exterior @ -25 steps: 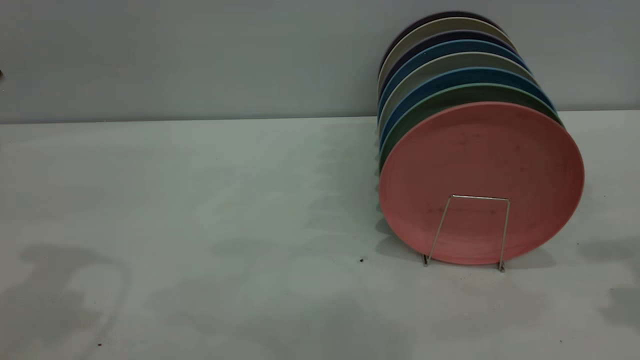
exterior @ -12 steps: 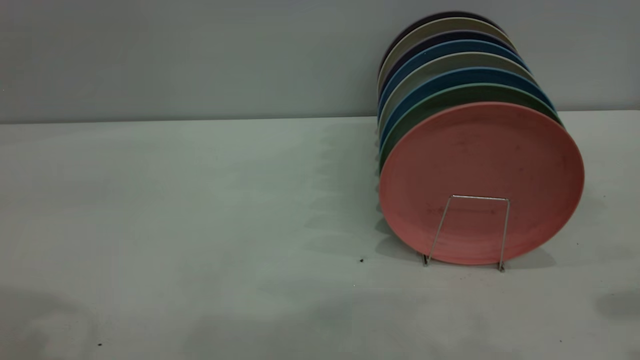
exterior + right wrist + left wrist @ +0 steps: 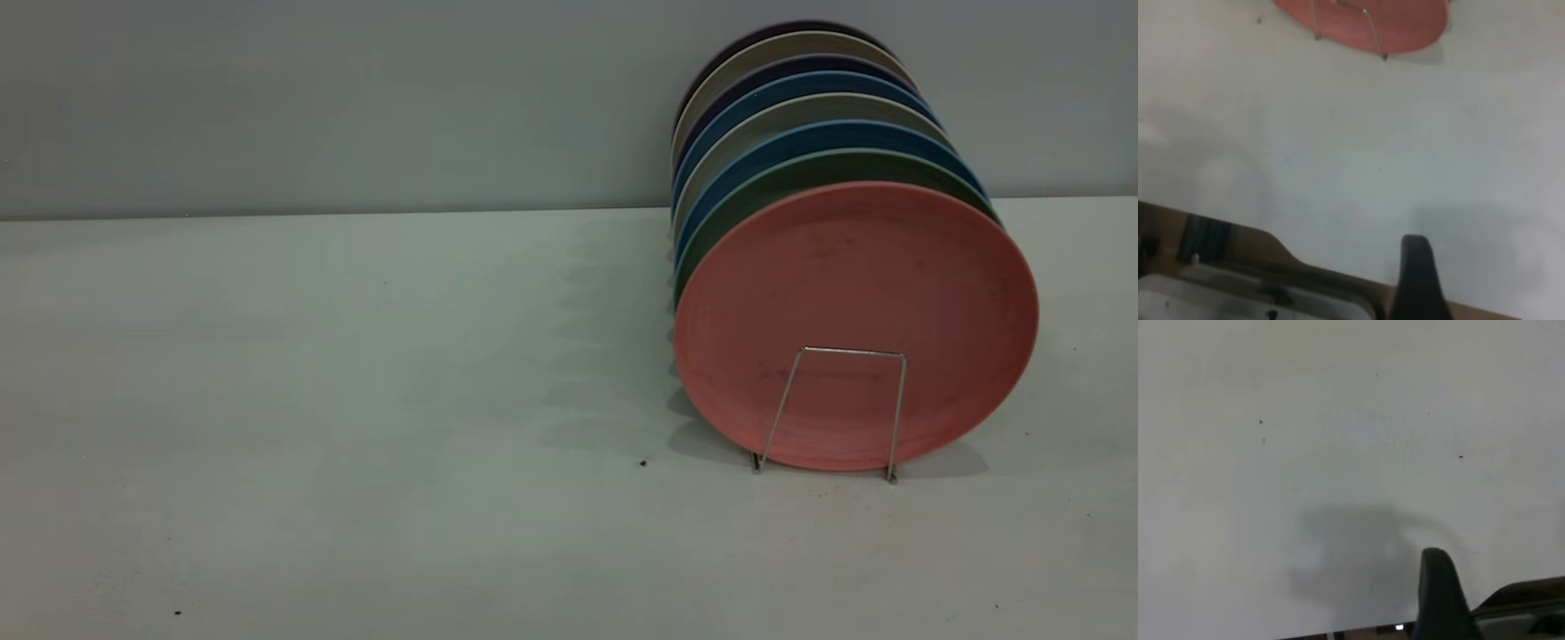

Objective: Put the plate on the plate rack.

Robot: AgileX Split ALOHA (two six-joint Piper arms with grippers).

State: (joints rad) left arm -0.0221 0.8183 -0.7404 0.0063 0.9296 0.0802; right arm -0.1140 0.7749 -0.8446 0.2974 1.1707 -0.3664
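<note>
One pink plate stands upright in rack, front of row, near counter right back edge. Job looks done. Both arms pulled back over bare counter; finger state cannot tell. Best: keep clear, don't nudge rack.

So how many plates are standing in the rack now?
8 visible: the salmon-pink plate at the front of the plate rack, then teal-green, blue, beige, blue, dark purple, beige, and a dark one rearmost. More may be hidden behind.
</note>
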